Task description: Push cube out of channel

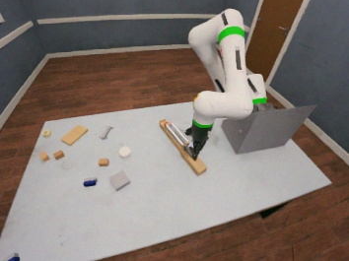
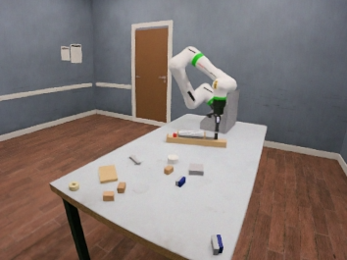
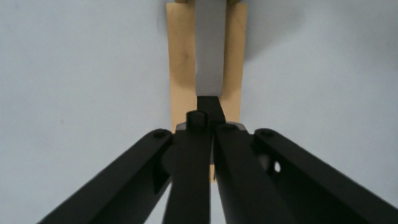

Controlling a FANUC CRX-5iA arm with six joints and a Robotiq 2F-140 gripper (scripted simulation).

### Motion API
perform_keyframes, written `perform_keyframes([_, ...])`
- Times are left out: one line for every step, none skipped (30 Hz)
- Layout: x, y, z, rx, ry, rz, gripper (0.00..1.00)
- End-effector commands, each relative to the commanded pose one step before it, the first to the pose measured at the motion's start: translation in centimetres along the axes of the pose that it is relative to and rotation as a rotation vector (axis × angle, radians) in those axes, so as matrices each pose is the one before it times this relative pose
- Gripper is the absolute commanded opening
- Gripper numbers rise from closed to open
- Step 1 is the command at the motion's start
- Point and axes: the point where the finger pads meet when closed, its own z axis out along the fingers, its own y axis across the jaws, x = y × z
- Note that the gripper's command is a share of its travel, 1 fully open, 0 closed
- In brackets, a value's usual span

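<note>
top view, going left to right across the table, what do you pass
Cream ring → flat tan wooden slab → small tan wooden block → white round puck → long wooden channel board → closed black gripper → grey box.

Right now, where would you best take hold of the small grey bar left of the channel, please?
Grip the grey bar at mid-length, jaws across its narrow width, coming straight down: it lies flat on the table with free space along both long sides.
</note>
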Motion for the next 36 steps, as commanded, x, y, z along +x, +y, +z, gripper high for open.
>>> perform_keyframes([0.277, -0.067, -0.078, 0.00174, -0.00026, -0.00011, 0.1])
perform_keyframes([0.1, 0.0, 0.0, 0.0, 0.0, 0.0, 0.1])
perform_keyframes([0.0, 0.0, 0.0, 0.0, 0.0, 0.0, 0.1])
perform_keyframes([0.0, 0.0, 0.0, 0.0, 0.0, 0.0, 0.1])
perform_keyframes([0.1, 0.0, 0.0, 0.0, 0.0, 0.0, 0.1])
perform_keyframes([0.1, 0.0, 0.0, 0.0, 0.0, 0.0, 0.1])
perform_keyframes([0.1, 0.0, 0.0, 0.0, 0.0, 0.0, 0.1])
perform_keyframes([0.1, 0.0, 0.0, 0.0, 0.0, 0.0, 0.1])
perform_keyframes([0.1, 0.0, 0.0, 0.0, 0.0, 0.0, 0.1])
perform_keyframes([0.1, 0.0, 0.0, 0.0, 0.0, 0.0, 0.1])
perform_keyframes([0.1, 0.0, 0.0, 0.0, 0.0, 0.0, 0.1])
perform_keyframes([0.1, 0.0, 0.0, 0.0, 0.0, 0.0, 0.1])
perform_keyframes([0.1, 0.0, 0.0, 0.0, 0.0, 0.0, 0.1])
perform_keyframes([0.1, 0.0, 0.0, 0.0, 0.0, 0.0, 0.1])
perform_keyframes([0.1, 0.0, 0.0, 0.0, 0.0, 0.0, 0.1])
perform_keyframes([0.1, 0.0, 0.0, 0.0, 0.0, 0.0, 0.1])
perform_keyframes([0.1, 0.0, 0.0, 0.0, 0.0, 0.0, 0.1])
perform_keyframes([0.1, 0.0, 0.0, 0.0, 0.0, 0.0, 0.1])
perform_keyframes([0.1, 0.0, 0.0, 0.0, 0.0, 0.0, 0.1])
perform_keyframes([0.0, 0.0, 0.0, 0.0, 0.0, 0.0, 0.1])
perform_keyframes([0.0, 0.0, 0.0, 0.0, 0.0, 0.0, 0.1])
perform_keyframes([0.0, 0.0, -0.042, 0.0, 0.00001, 0.0, 0.1])
perform_keyframes([0.0, -0.001, -0.249, 0.0, 0.00001, 0.00001, 0.1])
perform_keyframes([0.0, 0.0, -0.551, 0.0, -0.00001, 0.0, 0.1])
perform_keyframes([0.0, 0.0, -0.859, 0.0, 0.0, 0.0, 0.1])
perform_keyframes([-0.001, 0.001, -1.101, -0.00001, -0.00002, -0.00001, 0.1])
perform_keyframes([0.001, -0.001, -1.223, 0.00001, 0.00001, 0.00001, 0.1])
perform_keyframes([0.0, 0.001, -1.148, 0.0, -0.00001, -0.00001, 0.1])
perform_keyframes([0.0, 0.0, -0.915, 0.0, 0.0, 0.0, 0.1])
perform_keyframes([0.0, -0.001, -0.597, 0.0, 0.00001, 0.00001, 0.1])
perform_keyframes([0.0, 0.0, -0.272, 0.0, -0.00001, -0.00001, 0.1])
perform_keyframes([0.0, 0.0, -0.046, 0.0, 0.0, 0.0, 0.1])
perform_keyframes([0.0, 0.0, 0.0, 0.0, 0.0, 0.0, 0.1])
perform_keyframes([0.0, 0.0, 0.0, 0.0, 0.0, 0.0, 0.1])
perform_keyframes([0.0, 0.0, 0.0, 0.0, 0.0, 0.0, 0.1])
perform_keyframes([0.0, 0.0, 0.0, 0.0, 0.0, 0.0, 0.1])
